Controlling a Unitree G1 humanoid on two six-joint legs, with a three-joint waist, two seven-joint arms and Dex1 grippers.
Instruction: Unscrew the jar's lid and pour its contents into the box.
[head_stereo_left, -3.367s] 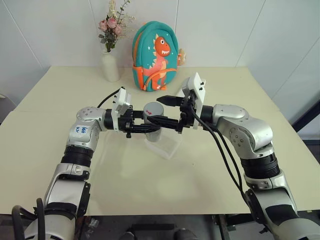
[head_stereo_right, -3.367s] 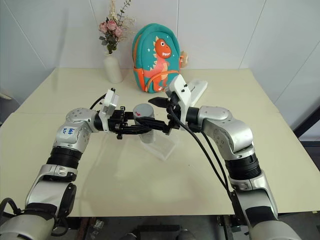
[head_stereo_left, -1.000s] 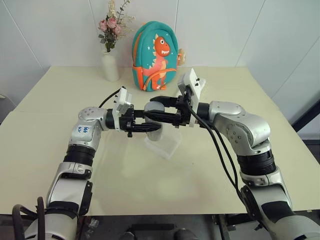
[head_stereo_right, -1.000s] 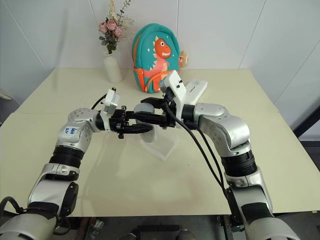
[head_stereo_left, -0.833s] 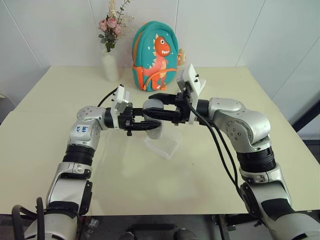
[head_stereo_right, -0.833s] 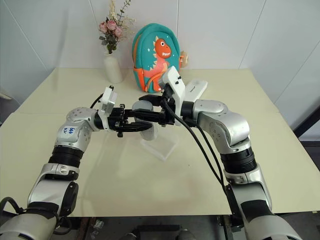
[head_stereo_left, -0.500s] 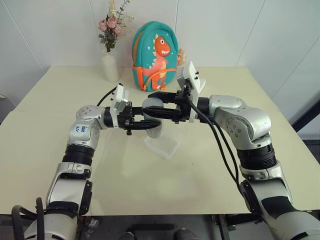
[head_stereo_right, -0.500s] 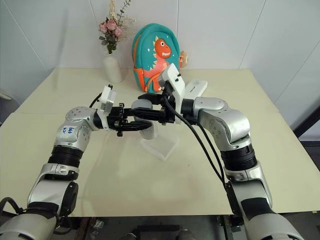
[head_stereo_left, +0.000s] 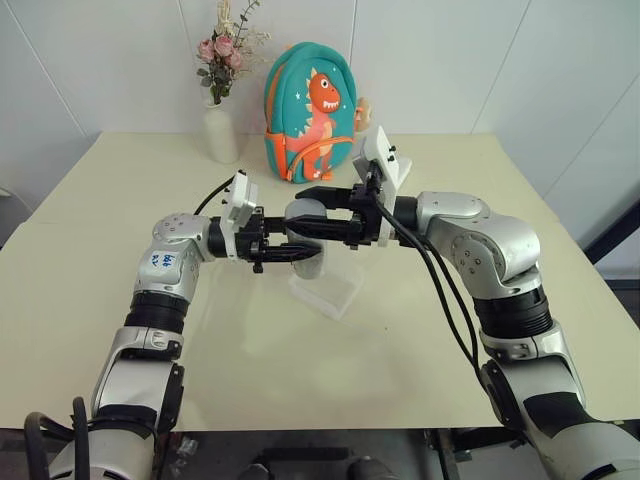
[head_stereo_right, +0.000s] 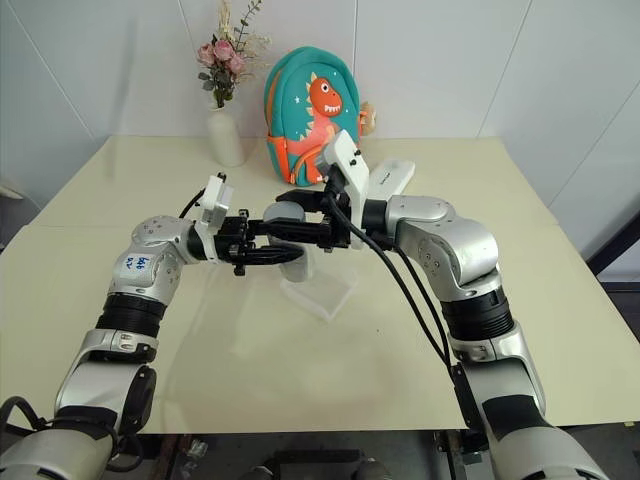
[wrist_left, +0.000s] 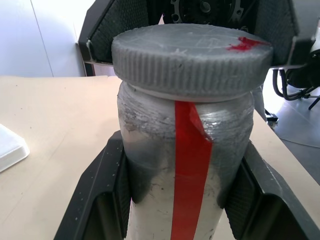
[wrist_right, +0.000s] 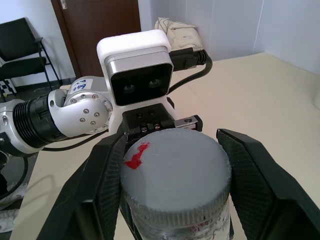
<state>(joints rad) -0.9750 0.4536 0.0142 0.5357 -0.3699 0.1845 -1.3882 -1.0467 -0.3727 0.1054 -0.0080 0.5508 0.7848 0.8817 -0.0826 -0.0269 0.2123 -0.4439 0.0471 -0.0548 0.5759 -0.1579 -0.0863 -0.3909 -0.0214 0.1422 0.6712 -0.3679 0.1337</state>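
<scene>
Above the box (head_stereo_left: 327, 291), the jar (wrist_left: 186, 165) stands upright, lid (wrist_left: 192, 59) topmost.

The jar (wrist_left: 185, 165) stands upright above the clear box (head_stereo_left: 326, 290), red stripe down its side, its ribbed grey lid (wrist_right: 175, 175) on.
</scene>
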